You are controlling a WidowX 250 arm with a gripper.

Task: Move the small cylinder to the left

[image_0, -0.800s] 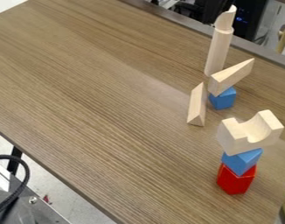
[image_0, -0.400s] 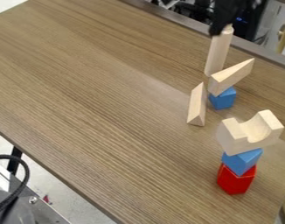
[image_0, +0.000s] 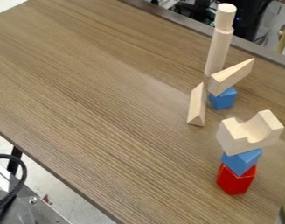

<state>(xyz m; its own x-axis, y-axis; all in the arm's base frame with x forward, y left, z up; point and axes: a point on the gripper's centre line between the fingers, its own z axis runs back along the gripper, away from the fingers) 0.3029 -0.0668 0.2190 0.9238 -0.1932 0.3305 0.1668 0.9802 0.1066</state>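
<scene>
The small cylinder (image_0: 225, 17), of pale wood, stands upright on top of the tall cylinder (image_0: 218, 52), which is of the same pale wood and stands upright on the wood-grained counter (image_0: 98, 87), near its upper right edge. Whether the jaws are open, closed or gripping something, I cannot tell. Just beside the tall cylinder, on the side toward the bottom of the view, a pale wooden wedge (image_0: 231, 78) rests on a blue cube (image_0: 224, 99), its thin end pointing up and to the right. To the left of that blue cube, a long triangular prism (image_0: 196, 107) lies on the counter, its length running from the tall cylinder's side toward the bottom of the view; I cannot tell whether the prism and the cube touch. Farther down, toward the counter's lower right corner, there is a stack of three: a red block (image_0: 234, 180) at the bottom, a blue block (image_0: 242, 162) on it, and on top a pale block with a rounded notch (image_0: 250, 133), the notch facing up. Beyond the counter's lower left edge, a black cable (image_0: 25, 179) curves above a grey metal surface (image_0: 34, 212).
</scene>
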